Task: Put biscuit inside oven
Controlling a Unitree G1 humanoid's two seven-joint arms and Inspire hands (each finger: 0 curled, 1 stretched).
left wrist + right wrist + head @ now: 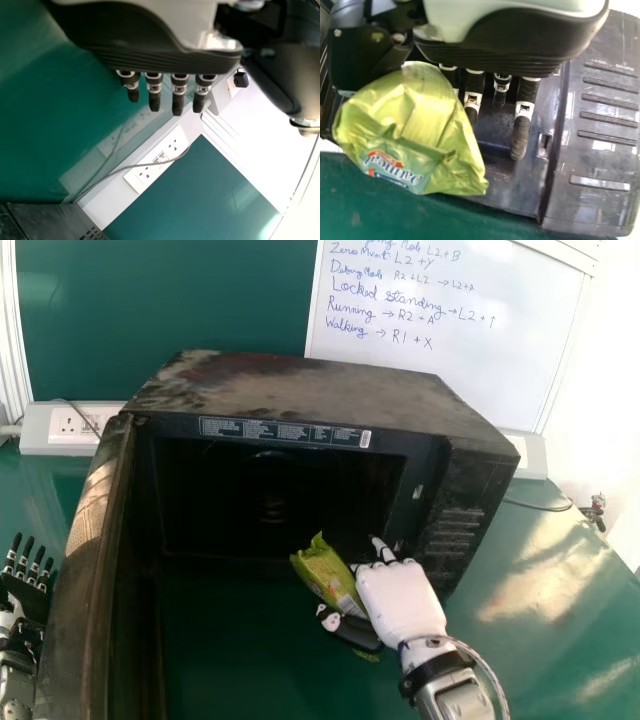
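Now, biscuit (322,572) in right hand (402,602)

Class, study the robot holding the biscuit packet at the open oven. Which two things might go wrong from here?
The right hand has its fingers close to the right side of the oven's front frame, so they might bump it going in. The crinkled biscuit packet sticks out on the thumb side, so it could slip loose or snag on the oven's lower edge.
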